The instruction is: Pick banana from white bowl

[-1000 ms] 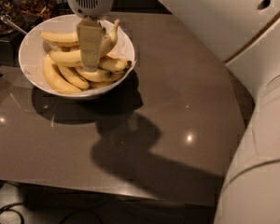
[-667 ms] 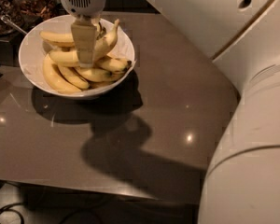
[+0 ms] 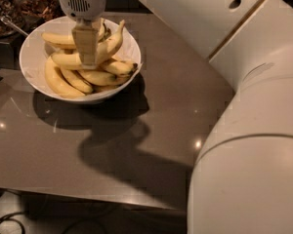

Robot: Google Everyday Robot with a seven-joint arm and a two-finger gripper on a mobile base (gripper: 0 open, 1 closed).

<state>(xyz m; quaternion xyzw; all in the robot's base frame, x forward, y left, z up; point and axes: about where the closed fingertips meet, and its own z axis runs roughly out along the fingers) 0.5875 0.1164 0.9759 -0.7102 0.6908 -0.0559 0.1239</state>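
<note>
The gripper [image 3: 86, 61] sits down in the white bowl [image 3: 31, 76] at the table's [image 3: 176, 96] far left, right over the banana [image 3: 112, 39], can't tell if it's clamped yet, so it's grasp time, and next probably needs a firm squeeze and a straight lift.

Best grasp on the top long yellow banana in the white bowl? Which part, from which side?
Grip the long curved yellow banana mid-body, from straight above: it lies topmost in the wide white bowl, its thick middle exposed and its stem tapering up-right. The end effector hangs over that midsection.
</note>
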